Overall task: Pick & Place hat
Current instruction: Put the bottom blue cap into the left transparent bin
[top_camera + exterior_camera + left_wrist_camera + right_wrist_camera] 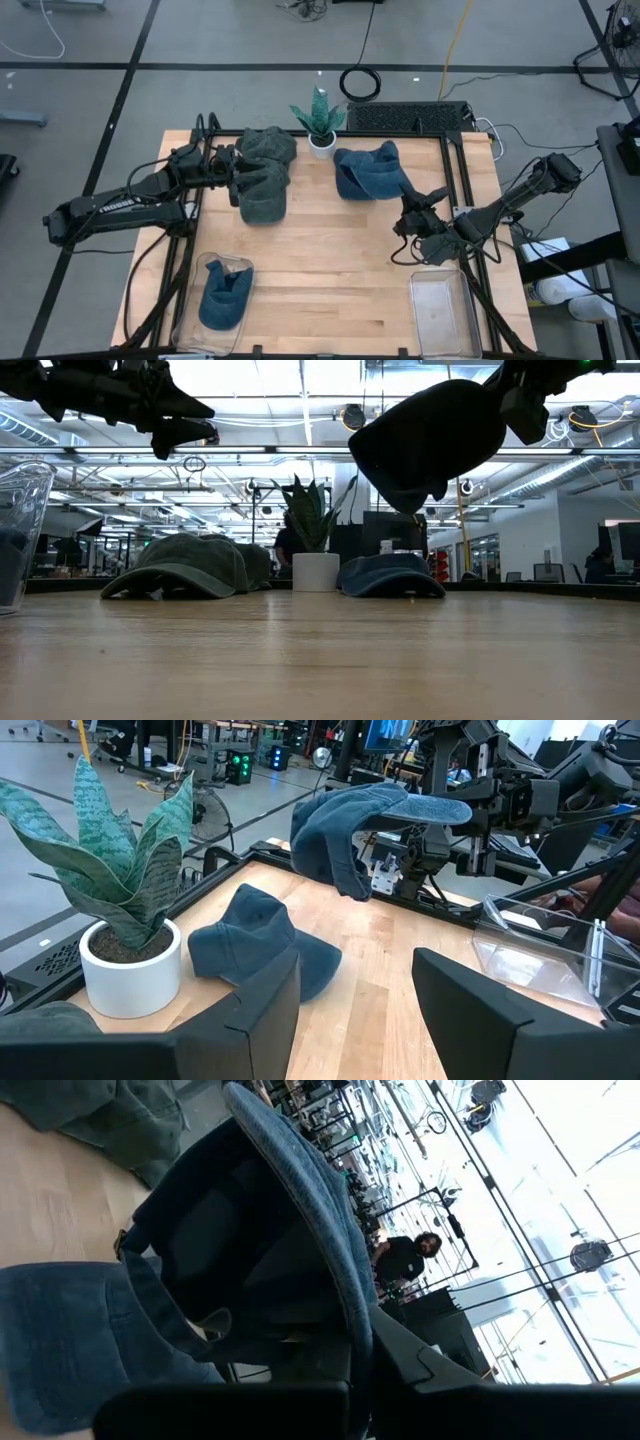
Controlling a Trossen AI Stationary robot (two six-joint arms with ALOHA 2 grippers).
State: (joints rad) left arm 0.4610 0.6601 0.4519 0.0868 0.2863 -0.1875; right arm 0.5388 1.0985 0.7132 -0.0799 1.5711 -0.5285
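hats are the business here, and they are spread on the wooden table (330, 260) in a way that suggests sorting into the two clear boxes at the near edge. the left clear box (210, 295) already has a blue hat (224, 298) inside, while the right clear box (440, 310) has nothing in it, so i judge it is waiting for the next one. the right arm is just beside this empty box, and the right gripper (400, 870) is clenched on the brim of another blue hat (345, 830), which hangs in the air above the table, lifted so it can travel without dragging. one more blue hat (260, 945) lies flat near the small potted plant (320, 122). two green hats (265, 175) lie together at the far left part of the table. the left gripper (236, 177) hovers over these green hats with the fingers (270, 995) apart and nothing between them, probably ready to take one. the plant stands between the two groups and seems only decoration
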